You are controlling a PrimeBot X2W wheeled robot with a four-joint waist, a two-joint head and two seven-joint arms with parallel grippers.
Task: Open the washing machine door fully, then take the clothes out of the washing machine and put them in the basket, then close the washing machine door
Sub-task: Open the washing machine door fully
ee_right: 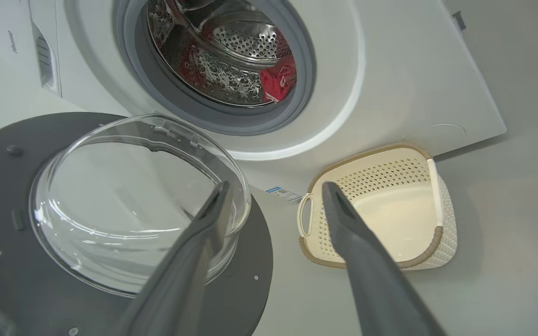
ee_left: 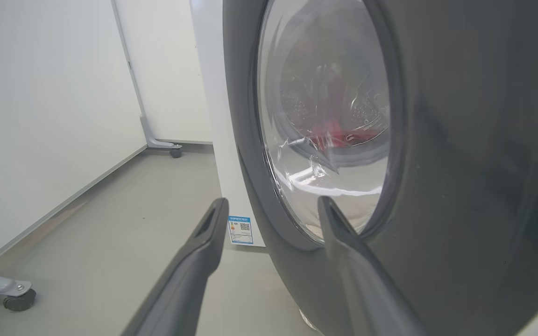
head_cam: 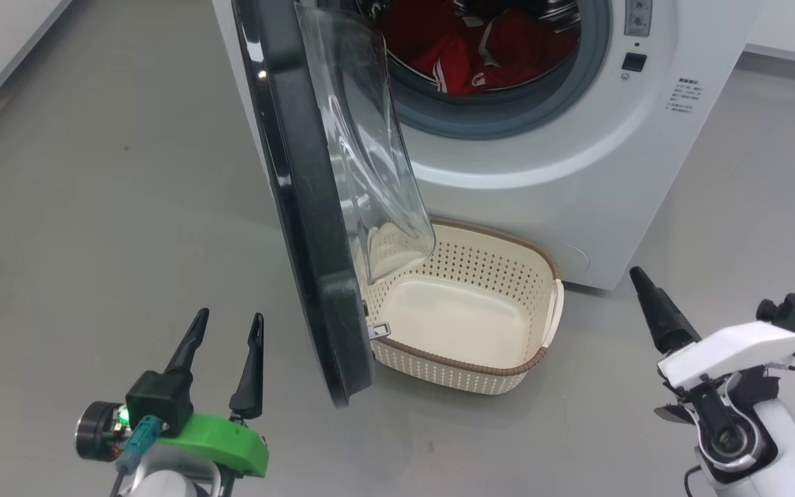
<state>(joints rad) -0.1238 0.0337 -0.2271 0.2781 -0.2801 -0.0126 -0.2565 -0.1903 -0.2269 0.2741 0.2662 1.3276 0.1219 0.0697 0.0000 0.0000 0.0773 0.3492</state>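
Washing machine door (head_cam: 308, 207) stands swung open, edge-on in the head view. Clothes (head_cam: 480, 48), red with white stripes, lie inside the drum of the washing machine (head_cam: 542, 159). Basket (head_cam: 439, 366) sits empty on the floor (head_cam: 94, 172) against the machine's front, just beside the door's lower edge. Left end effector (head_cam: 230, 317) and right end effector (ee_right: 276, 186) are both released, fingers apart, grasping nothing.

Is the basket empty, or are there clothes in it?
Empty. The basket shows its bare cream bottom, and the red clothes lie inside the washing machine.
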